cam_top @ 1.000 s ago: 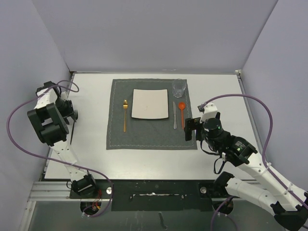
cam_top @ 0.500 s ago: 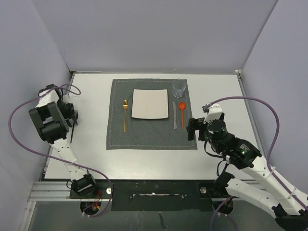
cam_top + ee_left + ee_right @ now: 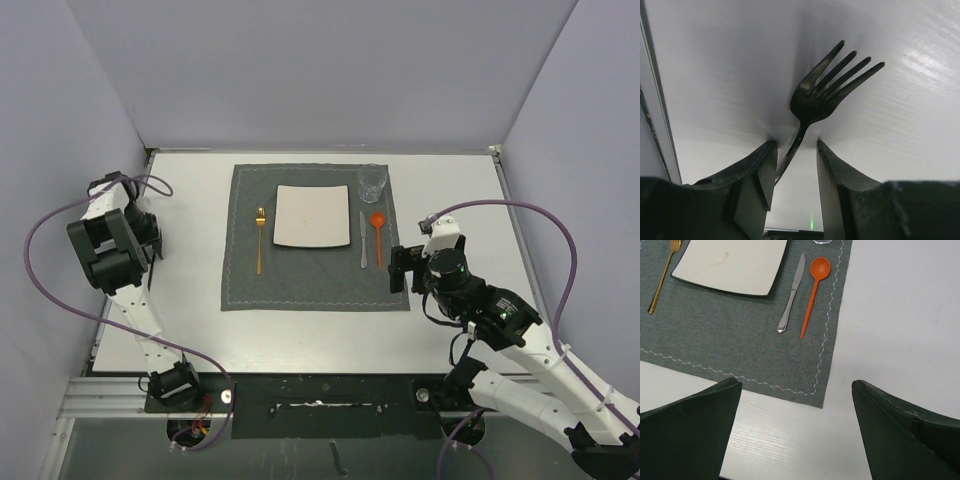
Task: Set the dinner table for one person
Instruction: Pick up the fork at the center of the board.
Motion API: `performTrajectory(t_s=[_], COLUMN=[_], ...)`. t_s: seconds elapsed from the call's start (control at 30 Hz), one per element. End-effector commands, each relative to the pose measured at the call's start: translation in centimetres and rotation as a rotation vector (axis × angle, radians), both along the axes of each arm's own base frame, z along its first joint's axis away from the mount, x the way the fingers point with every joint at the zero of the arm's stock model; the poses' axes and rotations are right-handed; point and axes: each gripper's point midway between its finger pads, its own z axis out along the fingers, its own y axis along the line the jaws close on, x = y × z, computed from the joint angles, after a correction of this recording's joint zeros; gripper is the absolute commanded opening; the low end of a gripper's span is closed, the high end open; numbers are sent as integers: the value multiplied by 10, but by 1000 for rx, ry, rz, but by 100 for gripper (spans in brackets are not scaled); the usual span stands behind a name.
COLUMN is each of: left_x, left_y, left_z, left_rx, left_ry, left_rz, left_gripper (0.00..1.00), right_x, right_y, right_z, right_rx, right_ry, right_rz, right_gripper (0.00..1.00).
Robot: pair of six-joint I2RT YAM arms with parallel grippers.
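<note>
Item: dinner table (image 3: 470,190), white surface, is carrying a grey placemat (image 3: 300,280) with plate (image 3: 312,216), gold fork (image 3: 259,240), knife (image 3: 363,240), orange spoon (image 3: 378,235) and glass (image 3: 372,182). Left claw (image 3: 795,150), part-spread, is straddling a black fork (image 3: 825,90) at the surface's left edge, not yet pinching. Right claw (image 3: 796,387), spread wide and empty, is hovering off the placemat's near right corner. Step in hand, likely: fork pickup, calling next for closing, then lifting

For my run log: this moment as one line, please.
left gripper: open around black fork | right gripper: open, empty, by placemat corner
</note>
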Motion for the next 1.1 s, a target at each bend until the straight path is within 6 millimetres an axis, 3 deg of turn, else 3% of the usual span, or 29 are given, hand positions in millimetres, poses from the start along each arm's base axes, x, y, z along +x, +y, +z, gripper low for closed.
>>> performTrajectory(t_s=[0.0, 0.03, 0.1, 0.37, 1.07], left_x=[9, 9, 7, 2, 35], left_y=[-21, -23, -25, -18, -24], left_z=[-38, -40, -42, -28, 96], left_rx=[-45, -47, -38, 11, 79], left_ry=[43, 52, 69, 78, -172], left_rz=[-28, -31, -36, 4, 14], left_gripper=[34, 27, 0, 0, 0], right_x=[6, 6, 4, 1, -3], right_y=[-4, -5, -8, -13, -15], right_z=[10, 10, 12, 23, 32], right_rx=[3, -3, -11, -1, 10], right_ry=[-32, -31, -33, -46, -41], right_rz=[-38, -42, -45, -56, -58], right_gripper=[98, 98, 98, 98, 98])
